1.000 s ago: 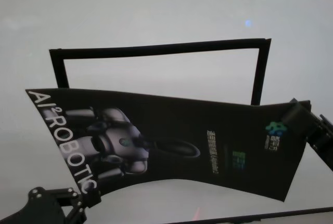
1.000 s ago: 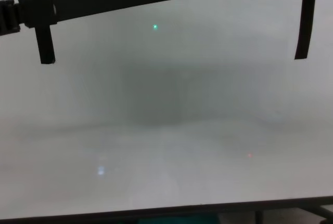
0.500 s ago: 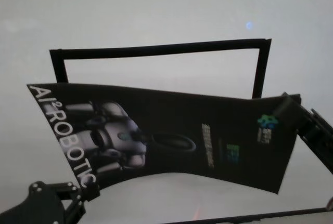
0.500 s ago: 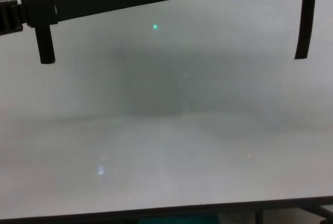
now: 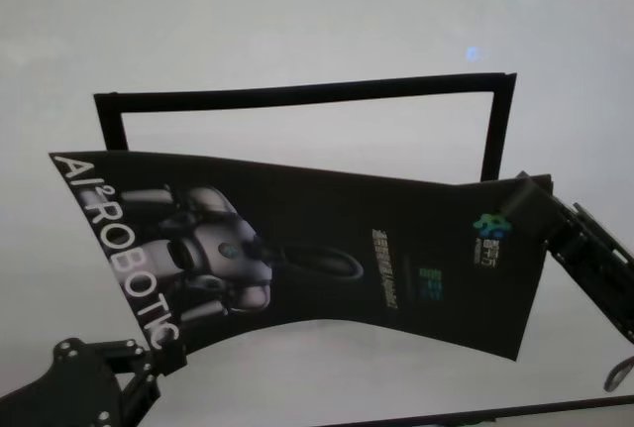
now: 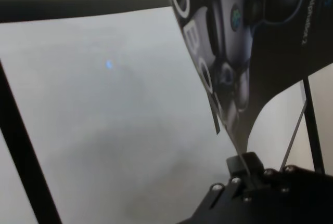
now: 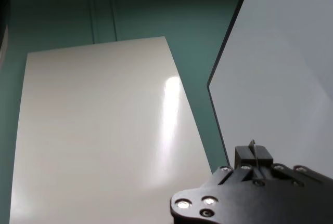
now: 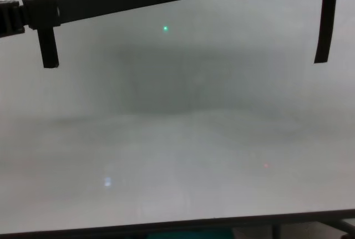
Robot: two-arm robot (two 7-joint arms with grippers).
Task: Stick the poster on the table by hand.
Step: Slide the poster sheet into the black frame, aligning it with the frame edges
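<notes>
Poster (image 5: 327,249) sags between my grippers: thin, glossy, floppy. Left gripper (image 5: 163,356) and right gripper (image 5: 535,201) each pinch a corner; keep it taut.

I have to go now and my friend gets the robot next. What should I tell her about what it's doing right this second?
Left gripper: shut on the poster, pinching its near left corner by the white letters.
Right gripper: shut on the poster's right edge.
The poster hangs between both arms above the table, sagging in the middle, partly over the black tape frame.
Done: poster picked up and spread.
Left: line it up inside the frame, lower it flat, press it down, let go.
</notes>
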